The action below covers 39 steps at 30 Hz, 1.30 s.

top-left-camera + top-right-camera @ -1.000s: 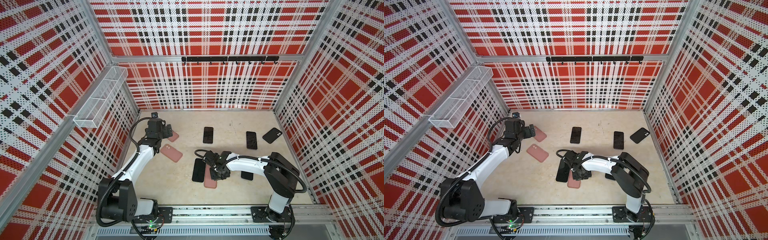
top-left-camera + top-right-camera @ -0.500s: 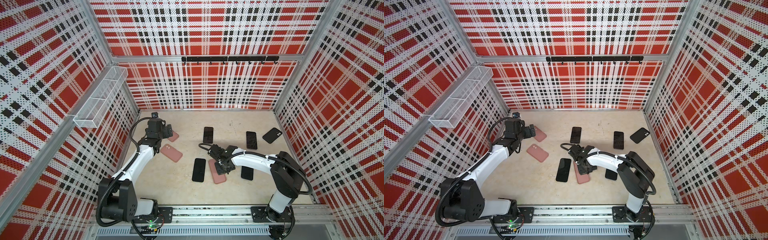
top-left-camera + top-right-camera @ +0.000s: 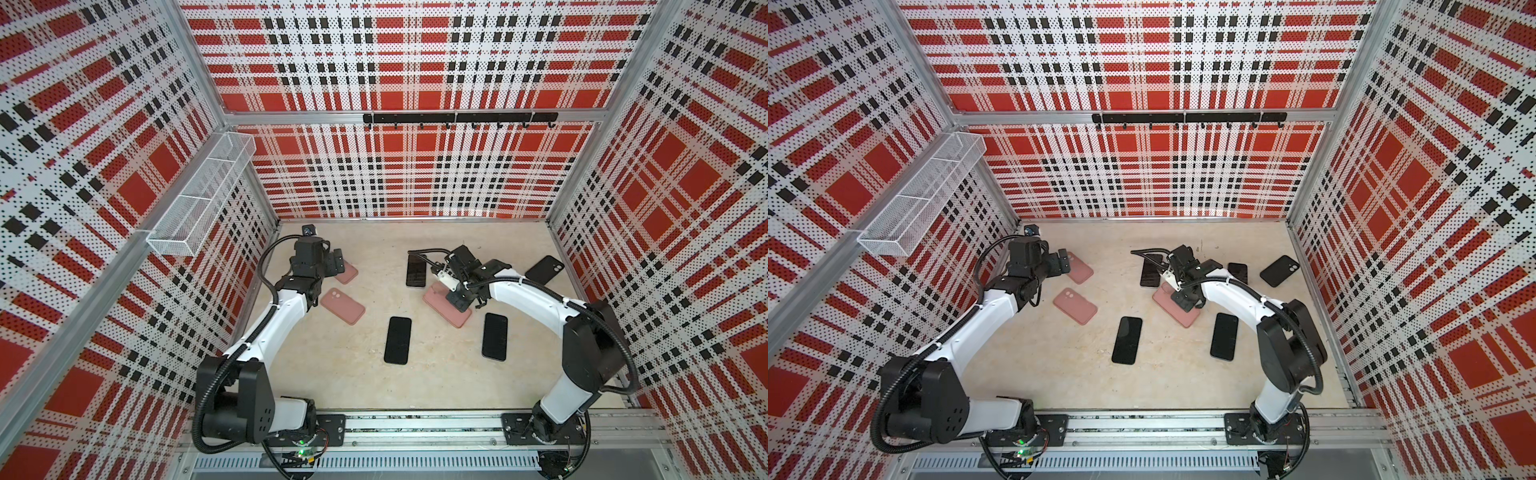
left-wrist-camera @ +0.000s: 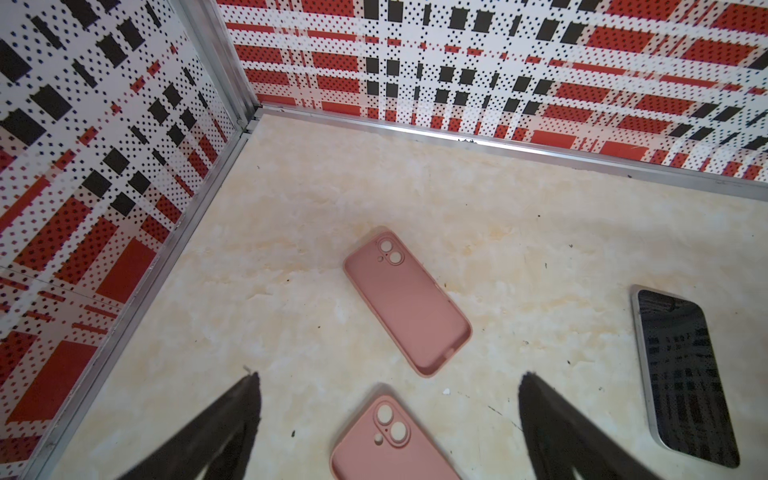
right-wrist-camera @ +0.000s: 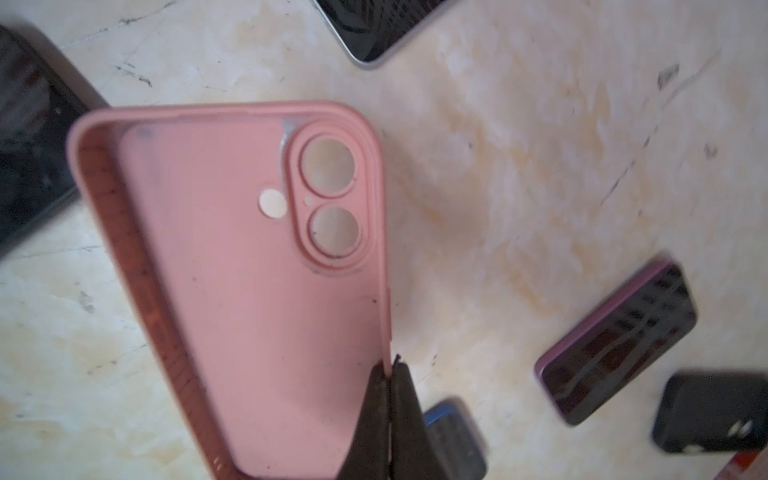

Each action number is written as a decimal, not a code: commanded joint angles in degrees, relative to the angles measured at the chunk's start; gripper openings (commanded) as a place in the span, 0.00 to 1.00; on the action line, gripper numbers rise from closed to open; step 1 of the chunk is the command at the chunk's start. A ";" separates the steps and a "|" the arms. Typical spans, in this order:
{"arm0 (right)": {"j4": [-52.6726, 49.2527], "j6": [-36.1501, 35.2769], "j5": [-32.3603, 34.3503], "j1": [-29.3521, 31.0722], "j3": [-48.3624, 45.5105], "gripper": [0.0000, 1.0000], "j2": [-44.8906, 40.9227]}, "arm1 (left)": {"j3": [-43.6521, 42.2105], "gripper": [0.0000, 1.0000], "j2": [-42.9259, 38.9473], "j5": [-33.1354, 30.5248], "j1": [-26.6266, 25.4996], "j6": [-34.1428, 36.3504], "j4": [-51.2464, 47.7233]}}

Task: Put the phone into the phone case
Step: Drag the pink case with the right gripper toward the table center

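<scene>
Right gripper (image 5: 388,374): clamped together on the thin long side wall of the pink phone case (image 5: 249,270), hollow side up, camera cutouts at the end away from the pinch. Empty inside; no phone seated yet. Lifted wholly clear of the tabletop (image 5: 519,187), though hard to judge how far.

Just beside the case, past its camera end: a silver-edged phone (image 3: 416,270), screen up. Near the case, toward the robot's base: one black phone (image 3: 397,340) and another (image 3: 494,336), both lying flat. Well apart from the case: left gripper (image 4: 388,376), jaws spread wide, holding nothing, above two other pink cases (image 4: 407,303).

Probably light, soft and rubbery, so apt to sag and twist from a one-wall pinch; better laid flat and steadied by a wall before loading. Phone likely stiff, heavier, glassy and slick: best taken across its long edges, never pressed on the screen, then fed in one end first.
</scene>
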 commanded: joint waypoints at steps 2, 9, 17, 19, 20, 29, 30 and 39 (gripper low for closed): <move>0.49 -22.07 -5.67 -0.03 6.48 0.00 6.78 | 0.07 0.98 -0.74 0.58 1.47 0.73 0.34; -2.69 -30.19 -11.44 1.48 19.57 0.00 17.90 | 0.23 0.98 -0.79 1.15 2.31 0.82 0.08; -3.38 -33.08 -10.71 4.61 27.43 0.00 26.96 | 0.31 0.98 -0.96 2.42 2.99 0.68 -0.01; -3.36 -33.07 -10.44 5.15 28.31 0.00 28.17 | 0.43 0.98 -0.96 2.76 3.09 0.59 -0.01; -3.62 -33.16 -10.32 5.40 28.66 0.00 28.74 | 0.44 0.98 -0.91 2.99 3.18 0.54 -0.01; -2.52 -29.53 -9.10 5.85 28.93 0.13 28.78 | 0.50 0.98 -1.05 3.44 3.32 0.43 -0.01; -2.27 -29.02 -8.91 5.86 28.93 0.18 28.51 | 0.50 0.98 -1.07 3.44 3.36 0.38 -0.01; 1.58 -23.57 -4.77 5.89 26.72 0.49 23.39 | 0.58 0.98 -0.47 3.74 3.36 0.41 -0.19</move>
